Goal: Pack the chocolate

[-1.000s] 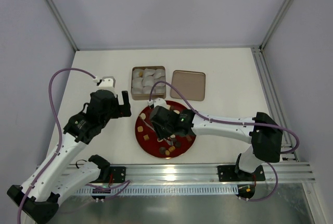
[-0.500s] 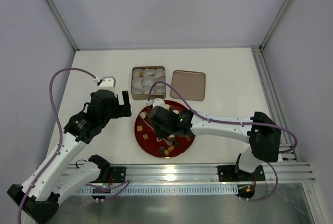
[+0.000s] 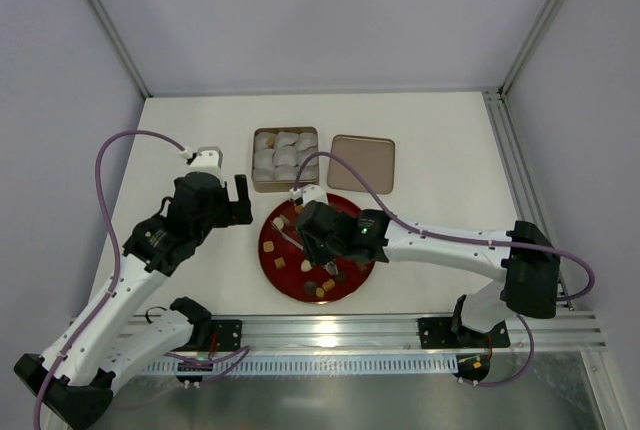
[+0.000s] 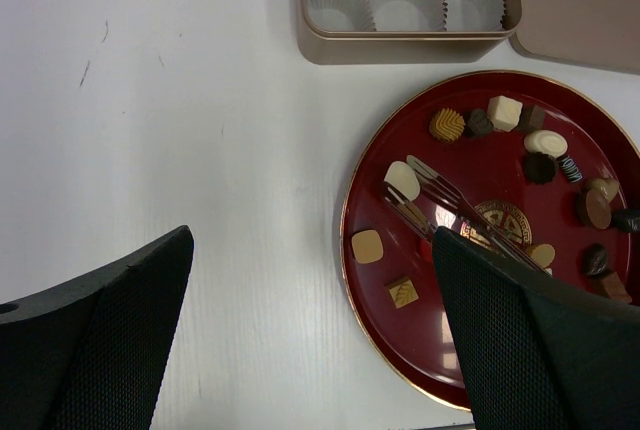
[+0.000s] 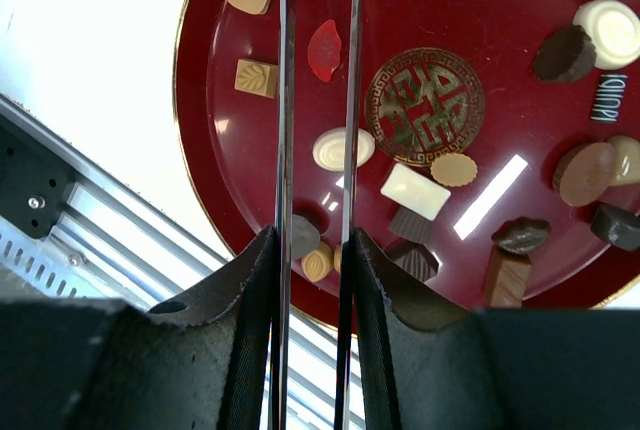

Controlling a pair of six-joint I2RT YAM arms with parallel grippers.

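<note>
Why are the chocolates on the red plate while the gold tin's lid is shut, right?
No. The lid is off, lying beside the open gold tin; the top external view shows it. The chocolates are on the red plate.

Red plate [image 4: 490, 165] on white table [image 4: 200, 130], metal tongs [image 4: 438, 187] over it, gold tin [image 4: 400, 47] of paper cups [image 4: 400, 10] behind, lid [image 3: 361, 163] alongside.

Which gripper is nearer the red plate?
Right. The right gripper hangs directly over the red plate, clamping metal tongs. The left gripper, open, is over the table, off the plate's left side.
</note>
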